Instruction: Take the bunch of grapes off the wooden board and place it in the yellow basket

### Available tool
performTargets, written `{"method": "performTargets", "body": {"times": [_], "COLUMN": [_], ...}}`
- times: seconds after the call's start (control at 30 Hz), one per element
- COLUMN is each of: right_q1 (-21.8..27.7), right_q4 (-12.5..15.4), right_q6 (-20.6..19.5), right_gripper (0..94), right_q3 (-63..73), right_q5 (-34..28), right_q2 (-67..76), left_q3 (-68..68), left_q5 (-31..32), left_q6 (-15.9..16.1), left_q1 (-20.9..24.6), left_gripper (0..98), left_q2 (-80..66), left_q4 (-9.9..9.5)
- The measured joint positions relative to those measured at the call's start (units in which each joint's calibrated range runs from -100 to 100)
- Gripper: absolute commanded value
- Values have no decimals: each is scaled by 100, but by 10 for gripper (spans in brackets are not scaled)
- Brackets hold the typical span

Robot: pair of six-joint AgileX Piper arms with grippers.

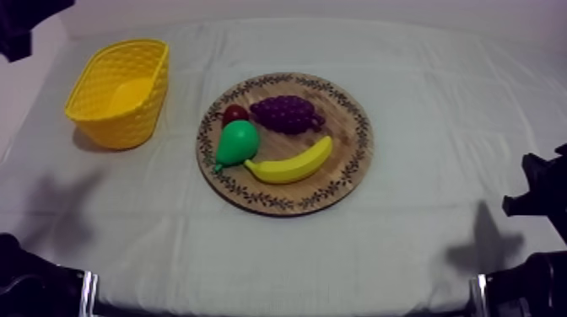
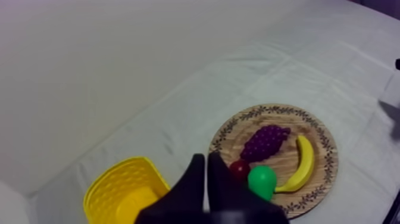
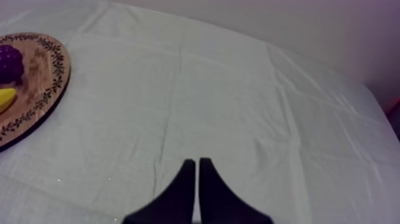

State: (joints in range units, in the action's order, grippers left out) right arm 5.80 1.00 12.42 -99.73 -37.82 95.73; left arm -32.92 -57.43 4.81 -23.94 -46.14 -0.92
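Note:
The purple bunch of grapes (image 1: 287,113) lies on the far part of the round wooden board (image 1: 348,139), beside a small red fruit (image 1: 234,112). A green pear (image 1: 236,142) and a banana (image 1: 291,163) lie nearer the front. The yellow basket (image 1: 118,84) stands at the far left, with nothing in it. In the left wrist view my left gripper (image 2: 206,161) is shut on nothing, high up at the far left corner. My right gripper (image 3: 197,162) is shut too, over bare cloth to the right of the board (image 3: 36,77).
My left arm (image 1: 21,25) comes in at the far left corner. My right arm (image 1: 540,194) sits at the right edge. Grey-white cloth lies open between the basket and the board, and to the right of the board.

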Motion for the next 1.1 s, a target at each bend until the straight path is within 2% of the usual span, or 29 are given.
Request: {"method": "performTargets", "body": {"times": [0.3, 0.6, 0.87, 1.1], "right_q1": [0, 0, 0, 0], "right_q4": [0, 0, 0, 0], "right_q6": [0, 0, 0, 0], "right_gripper": [2, 2, 2, 2], "right_q3": [0, 0, 0, 0], "right_q5": [0, 0, 0, 0], "right_q2": [0, 0, 0, 0], "left_q3": [705, 1974, 3291, 4237], "left_q5": [312, 80, -398, -798], "left_q6": [172, 626, 1027, 1129], "left_q1": [-37, 199, 46, -132], "left_gripper": [0, 0, 0, 0], "left_q2": [1362, 2878, 4037, 4882], "left_q4": [91, 541, 502, 325]}}
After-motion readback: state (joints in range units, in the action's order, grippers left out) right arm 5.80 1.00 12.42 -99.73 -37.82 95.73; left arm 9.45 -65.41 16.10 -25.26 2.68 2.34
